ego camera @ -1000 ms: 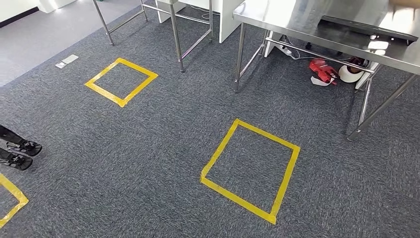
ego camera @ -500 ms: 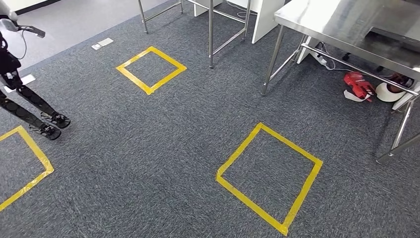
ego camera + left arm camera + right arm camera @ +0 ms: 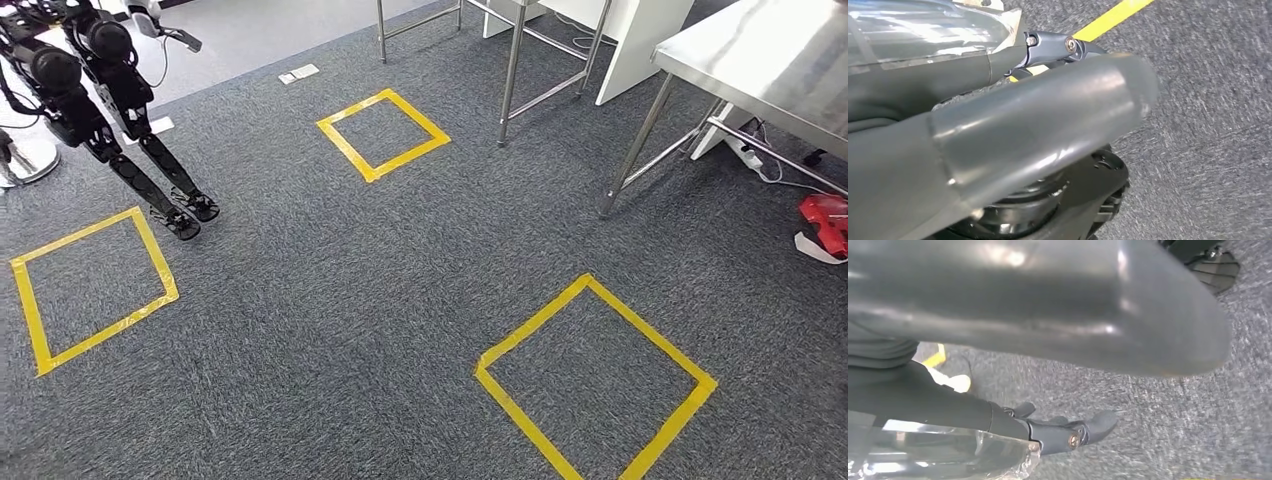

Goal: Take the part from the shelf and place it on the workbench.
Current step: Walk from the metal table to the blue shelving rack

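Grey carpet (image 3: pixel 330 330) fills the floor, marked with yellow tape squares: one near right (image 3: pixel 595 380), one left (image 3: pixel 90 290), one farther off (image 3: pixel 383 133). Both hands hang over it: the left hand (image 3: pixel 1048 115) and right hand (image 3: pixel 1063 365) each show a thumb apart from dark fingers, holding nothing. Farther right stands a steel workbench (image 3: pixel 770 60), with a red object (image 3: pixel 825 222) beneath. At far left stands another robot (image 3: pixel 100 100). No writing is readable.

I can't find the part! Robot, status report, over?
Left hand and right hand hang over the carpet, holding nothing. Part not yet picked up. Another robot ahead-left, steel table to the right.
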Action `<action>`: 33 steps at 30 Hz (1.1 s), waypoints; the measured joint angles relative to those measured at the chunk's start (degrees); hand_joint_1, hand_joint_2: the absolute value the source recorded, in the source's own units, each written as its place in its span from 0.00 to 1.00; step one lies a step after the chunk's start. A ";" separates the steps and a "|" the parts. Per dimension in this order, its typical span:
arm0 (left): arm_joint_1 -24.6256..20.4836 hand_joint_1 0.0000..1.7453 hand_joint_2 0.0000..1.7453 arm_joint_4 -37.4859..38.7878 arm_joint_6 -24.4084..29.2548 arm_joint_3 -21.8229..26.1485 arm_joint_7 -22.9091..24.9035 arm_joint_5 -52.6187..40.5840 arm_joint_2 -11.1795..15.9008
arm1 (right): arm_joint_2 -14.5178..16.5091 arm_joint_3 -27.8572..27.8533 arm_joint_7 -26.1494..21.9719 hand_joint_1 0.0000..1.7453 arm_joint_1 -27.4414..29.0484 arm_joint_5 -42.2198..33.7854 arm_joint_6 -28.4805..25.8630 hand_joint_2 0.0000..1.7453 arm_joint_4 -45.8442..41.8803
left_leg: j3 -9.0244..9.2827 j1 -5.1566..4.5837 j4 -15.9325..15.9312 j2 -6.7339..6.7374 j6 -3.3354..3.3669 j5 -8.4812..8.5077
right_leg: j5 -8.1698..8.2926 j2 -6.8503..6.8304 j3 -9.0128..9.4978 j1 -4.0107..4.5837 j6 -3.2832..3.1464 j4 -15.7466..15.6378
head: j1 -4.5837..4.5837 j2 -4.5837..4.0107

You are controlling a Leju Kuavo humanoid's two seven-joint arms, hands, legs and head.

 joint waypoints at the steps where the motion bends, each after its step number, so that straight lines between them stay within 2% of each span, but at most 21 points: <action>1: 0.03 0.00 0.00 0.00 -0.04 0.00 0.00 0.13 0.07 | 0.00 0.00 0.00 0.00 0.06 -0.02 -0.01 0.00 0.00 | -0.84 0.00 1.74 1.73 -0.24 -1.18 | 0.14 -0.70 0.12 -0.13 -0.45 -0.08 | -0.17 0.00; 3: -0.02 0.00 0.00 0.00 -0.09 0.00 0.00 0.24 0.14 | -0.07 0.00 0.00 0.00 0.32 -0.04 -0.01 0.00 0.02 | -3.93 0.07 8.41 5.32 -0.67 -5.01 | 0.15 -2.20 0.09 0.08 -1.19 -0.11 | -0.46 0.00; 5: 0.00 0.00 0.00 0.00 -0.47 0.00 0.05 0.43 0.18 | -0.11 0.00 0.00 0.00 0.54 -0.04 0.01 0.00 0.05 | -7.12 0.38 15.04 6.29 -1.02 -7.60 | 0.03 -3.91 0.04 0.37 -1.50 -0.10 | -0.50 0.00; 6: 0.06 0.00 0.00 0.00 -0.80 0.02 0.14 0.62 0.20 | -0.13 0.00 0.00 0.00 0.53 -0.03 0.03 0.00 0.07 | -7.56 0.51 15.92 6.49 -1.12 -7.44 | -0.04 -4.74 0.01 0.44 -1.58 -0.09 | -0.53 0.00; 8: 0.12 0.00 0.00 0.00 -1.44 0.10 0.45 1.18 0.26 | -0.14 0.00 0.00 0.00 0.37 -0.01 0.07 0.00 0.09 | -5.06 0.65 11.19 7.41 -1.06 -4.50 | -0.21 -6.23 0.10 0.47 -1.61 -0.09 | -0.54 0.00; 10: -0.04 0.00 0.00 0.00 -0.88 0.19 1.11 1.40 0.30 | -0.13 0.00 0.00 0.00 0.26 -0.06 0.10 0.00 0.09 | -0.82 0.47 3.46 10.27 -0.66 -1.71 | -0.57 -7.46 0.34 0.78 -1.30 -0.07 | -0.51 0.00; 12: -0.23 0.00 0.00 0.00 1.70 0.13 2.07 0.81 0.32 | -0.14 0.00 0.00 0.00 0.18 -0.36 0.11 0.00 0.09 | 0.96 0.06 0.13 11.66 -0.14 -1.11 | -0.95 -8.62 0.61 1.20 -0.73 -0.08 | -0.29 0.00; 14: -0.23 0.00 0.00 0.00 5.08 -0.12 1.97 -0.15 0.34 | -0.13 0.00 -0.06 0.00 0.07 -0.87 0.05 0.00 0.09 | 0.97 -0.14 -0.26 10.06 0.53 -0.89 | -1.21 -9.67 1.06 1.37 -0.16 -0.18 | -0.15 0.00; 16: -0.13 0.00 0.00 0.00 7.10 -0.30 0.54 -0.62 0.45 | -0.14 0.00 -0.30 0.00 0.17 -1.32 -0.06 0.00 0.09 | 1.17 0.02 -1.02 8.54 1.33 -0.26 | -2.44 -7.32 0.72 1.21 0.15 1.50 | -0.05 0.00; 18: -0.14 0.00 0.00 0.00 7.49 -0.35 -0.65 -0.63 0.62 | -0.15 0.00 -0.60 0.00 0.58 -1.60 -0.12 0.00 0.13 | 1.14 0.18 -1.41 7.03 1.89 0.22 | -5.51 -3.34 -1.97 0.82 -0.11 7.46 | 0.15 0.00; 20: -0.08 0.00 0.00 0.00 7.23 -0.39 -1.29 -0.63 0.75 | -0.15 0.00 -0.75 0.00 0.98 -1.74 -0.13 0.00 0.21 | 0.94 0.18 -1.37 5.16 2.06 0.37 | -8.16 -1.94 -5.53 0.59 -0.14 14.62 | 0.26 0.00; 21: 0.03 0.00 0.00 0.00 7.01 -0.42 -1.70 -0.68 0.81 | -0.20 0.00 -0.79 0.00 1.09 -1.78 -0.13 0.00 0.24 | 0.91 0.19 -1.33 4.15 2.04 0.40 | -8.24 -1.75 -6.44 0.46 0.24 16.13 | 0.28 0.00; 22: 0.14 0.00 0.00 0.00 6.74 -0.43 -2.00 -0.69 0.88 | -0.27 0.00 -0.82 0.00 1.15 -1.80 -0.13 0.00 0.26 | 0.92 0.22 -1.27 3.18 1.97 0.44 | -7.28 -1.61 -6.28 0.28 0.85 15.28 | 0.30 0.00; 23: 0.19 0.00 0.00 0.00 6.36 -0.44 -1.87 -0.60 0.94 | -0.35 0.00 -0.85 0.00 1.18 -1.77 -0.13 0.00 0.27 | 0.94 0.28 -1.17 2.27 1.86 0.46 | -5.61 -1.30 -5.21 0.01 1.54 12.45 | 0.29 0.00; 24: 0.20 0.00 0.00 0.00 5.76 -0.44 -0.98 -0.47 1.01 | -0.42 0.01 -0.84 0.00 1.18 -1.67 -0.07 0.00 0.28 | 0.87 0.35 -0.98 1.38 1.67 0.44 | -3.64 -0.15 -3.56 -0.42 2.22 8.26 | 0.32 0.00; 25: 0.17 0.00 0.00 0.00 5.05 -0.45 0.42 -0.34 1.09 | -0.45 0.02 -0.78 0.00 1.15 -1.51 0.04 0.00 0.29 | 0.75 0.28 -0.67 0.61 1.35 0.35 | -2.08 1.00 -2.21 -0.58 2.51 4.65 | 0.34 0.00; 27: 0.16 0.00 0.00 -0.01 3.72 -0.59 2.95 -0.24 1.21 | -0.47 0.12 -0.62 0.00 0.95 -1.18 0.38 0.00 0.30 | 0.33 0.15 -0.27 -0.49 0.69 0.22 | -0.62 2.43 -0.99 -0.59 2.09 0.97 | 0.27 0.00; 29: 0.22 0.00 0.00 -0.02 3.14 -0.87 3.64 -0.25 1.25 | -0.46 0.33 -0.52 0.00 0.54 -1.01 0.61 0.00 0.31 | 0.00 0.29 -0.35 -1.37 0.06 0.41 | -0.38 1.35 -0.85 -0.35 0.99 0.90 | 0.08 0.00; 30: 0.24 0.00 0.00 -0.02 3.04 -1.01 3.79 -0.25 1.27 | -0.48 0.42 -0.49 0.00 0.33 -0.96 0.64 0.00 0.31 | -0.22 0.39 -0.12 -0.98 -0.19 0.29 | -0.21 0.74 -0.69 -0.40 0.51 0.82 | 0.01 0.00; 31: 0.23 0.00 0.00 -0.02 3.01 -1.13 3.87 -0.25 1.28 | -0.51 0.49 -0.46 0.00 0.24 -0.95 0.68 0.00 0.31 | -0.73 0.44 0.93 0.32 -0.42 -0.43 | -0.04 0.05 -0.53 -0.46 0.02 0.73 | -0.11 0.00; 33: 0.15 0.00 0.00 -0.02 2.99 -1.27 3.97 -0.25 1.30 | -0.61 0.52 -0.40 0.00 0.25 -0.95 0.70 0.00 0.31 | -3.27 0.43 6.49 4.25 -0.72 -3.83 | 0.12 -1.48 -0.49 -0.31 -0.75 0.64 | -0.37 0.00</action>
